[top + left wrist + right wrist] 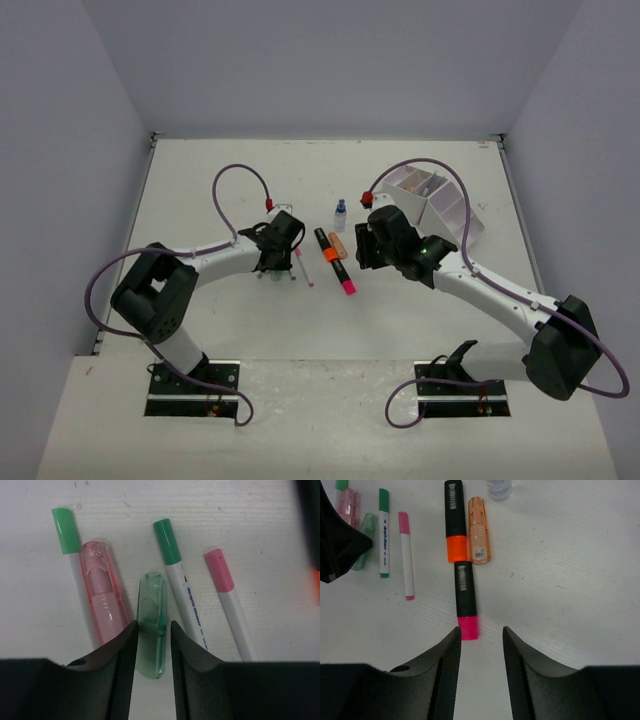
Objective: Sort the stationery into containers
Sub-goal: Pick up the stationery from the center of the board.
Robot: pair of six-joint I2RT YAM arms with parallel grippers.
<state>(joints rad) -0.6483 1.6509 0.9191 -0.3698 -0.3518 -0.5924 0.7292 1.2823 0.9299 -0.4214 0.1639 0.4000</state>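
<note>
Your left pincer (153, 630) is part open around the green highlighter (151, 602), which lies flat on the bench (260, 520), well left of the white organizer (440, 215). This looks like the pick-up step. Next, grip it, lift it cleanly from its neighbours, carry it to the organizer and drop it into a compartment. Your right pincer (481, 635) hangs open over the pink end of the black marker (463, 587), nearer the organizer.

White matte surface (200, 190), with faint grain lines and a few dark specks in the wrist views. Pale grey back wall (330, 60) at the far edge. Left wall (60, 150) and right wall (590, 130) close the sides. Thin edge strip (141, 200) runs along the surface's left side. Off-white near ledge (320, 440) has a tiny red mark (87, 371) at its left.
</note>
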